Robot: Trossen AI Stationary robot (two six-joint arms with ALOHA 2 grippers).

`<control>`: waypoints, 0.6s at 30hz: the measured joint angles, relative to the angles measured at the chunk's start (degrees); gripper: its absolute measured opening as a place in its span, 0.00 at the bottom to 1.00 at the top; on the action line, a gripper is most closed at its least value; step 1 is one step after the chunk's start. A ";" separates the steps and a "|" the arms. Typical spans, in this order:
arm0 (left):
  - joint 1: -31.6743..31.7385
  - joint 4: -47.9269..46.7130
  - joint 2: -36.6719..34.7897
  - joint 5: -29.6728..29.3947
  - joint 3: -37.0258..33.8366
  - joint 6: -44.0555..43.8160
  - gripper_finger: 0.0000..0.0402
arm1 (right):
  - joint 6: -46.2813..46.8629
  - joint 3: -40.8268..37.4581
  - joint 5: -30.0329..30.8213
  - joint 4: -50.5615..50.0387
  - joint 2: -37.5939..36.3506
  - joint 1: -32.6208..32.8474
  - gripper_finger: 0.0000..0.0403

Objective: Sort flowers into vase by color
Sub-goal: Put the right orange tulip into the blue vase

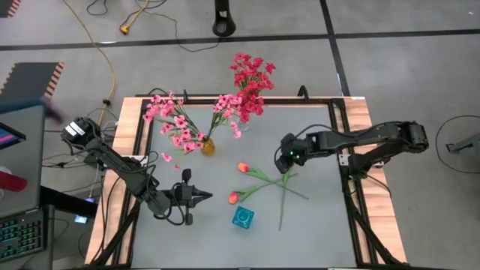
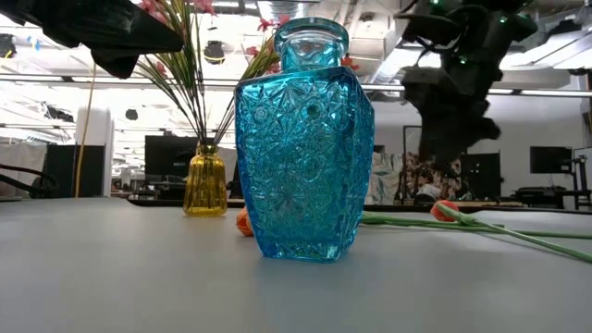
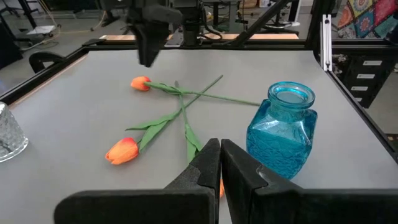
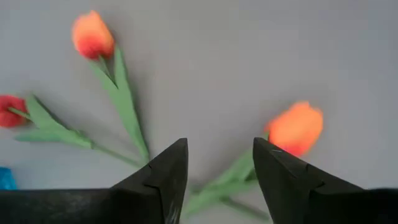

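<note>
Three orange tulips lie flat on the grey table with their green stems crossing: one bud (image 1: pixel 242 167) toward the far side, one (image 1: pixel 232 198) nearer, and one (image 4: pixel 297 127) beside my right fingers. My right gripper (image 1: pixel 285 165) hangs open above the crossed stems, pointing steeply down, with nothing between its fingers (image 4: pixel 217 149). My left gripper (image 1: pixel 206 196) is shut and empty, hovering left of the blue glass vase (image 1: pixel 242 217). Pink sprays stand in the yellow vase (image 1: pixel 208 146). Dark-red sprays (image 1: pixel 251 79) stand in a clear vase (image 3: pixel 9 134).
The blue vase (image 2: pixel 301 139) stands upright near the table's front, close to the tulip stems (image 3: pixel 186 118). A pink blossom (image 1: pixel 166 157) lies loose on the table left of the yellow vase (image 2: pixel 205 183). A black frame rail (image 1: pixel 341 135) borders the table top.
</note>
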 joint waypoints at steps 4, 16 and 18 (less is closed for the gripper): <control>-0.01 -0.02 0.00 0.00 -0.02 0.01 0.00 | 5.52 0.00 0.03 -2.57 2.10 2.59 0.48; 0.00 -0.52 -0.02 0.04 -0.02 0.02 0.00 | 12.53 0.00 0.04 -2.98 12.00 6.73 0.44; 0.00 -0.52 -0.02 0.02 -0.02 0.02 0.00 | 13.14 0.00 0.04 -2.98 13.45 6.64 0.44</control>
